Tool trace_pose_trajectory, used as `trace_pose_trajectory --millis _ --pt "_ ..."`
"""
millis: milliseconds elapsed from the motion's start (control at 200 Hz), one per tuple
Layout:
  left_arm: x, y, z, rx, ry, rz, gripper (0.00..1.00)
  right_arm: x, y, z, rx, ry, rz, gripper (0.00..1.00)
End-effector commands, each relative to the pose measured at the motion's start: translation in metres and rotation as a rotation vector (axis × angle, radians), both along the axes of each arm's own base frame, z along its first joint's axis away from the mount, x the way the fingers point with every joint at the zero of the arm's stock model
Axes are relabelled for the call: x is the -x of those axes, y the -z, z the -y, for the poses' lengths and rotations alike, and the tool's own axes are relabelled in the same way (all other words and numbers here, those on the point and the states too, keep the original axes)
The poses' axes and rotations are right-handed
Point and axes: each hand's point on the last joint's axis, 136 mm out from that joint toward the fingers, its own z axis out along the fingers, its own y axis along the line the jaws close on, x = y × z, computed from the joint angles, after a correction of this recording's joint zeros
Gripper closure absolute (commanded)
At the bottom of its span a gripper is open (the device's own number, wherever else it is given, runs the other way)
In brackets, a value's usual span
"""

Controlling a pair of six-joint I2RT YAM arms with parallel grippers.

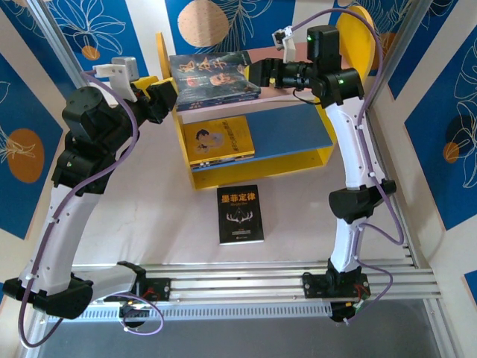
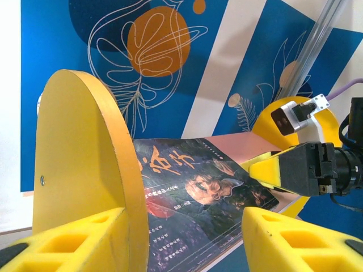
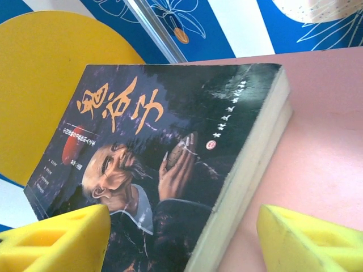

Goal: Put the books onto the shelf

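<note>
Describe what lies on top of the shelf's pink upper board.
A dark book with a man's portrait lies flat on a second book on the pink board. Little of the second book shows, and its cover is mostly hidden.

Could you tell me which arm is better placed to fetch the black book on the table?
Probably right: the right hand is open and free, while the left hand straddles the shelf's yellow side; the black book lies centrally.
</note>
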Motion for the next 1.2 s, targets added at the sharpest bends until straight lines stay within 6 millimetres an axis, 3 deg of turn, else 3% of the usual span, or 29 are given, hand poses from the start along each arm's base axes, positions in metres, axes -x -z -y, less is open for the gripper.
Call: trace_pose_trajectory --millis 0,555,1191 --pt "0.007 -0.006 -0.007 -0.006 -0.017 0.020 0.45 0.008 -0.008 0.009 0.014 0.022 0.022 0.31" --pt "-0.001 0.027 -0.007 -0.032 -0.033 -0.067 0.46 0.040 -0.015 0.015 -0.061 -0.035 0.029 0.41" --pt "-0.002 0.028 -0.004 -0.031 -0.021 -0.071 0.46 0.058 -0.017 0.003 -0.091 -0.119 0.019 0.47"
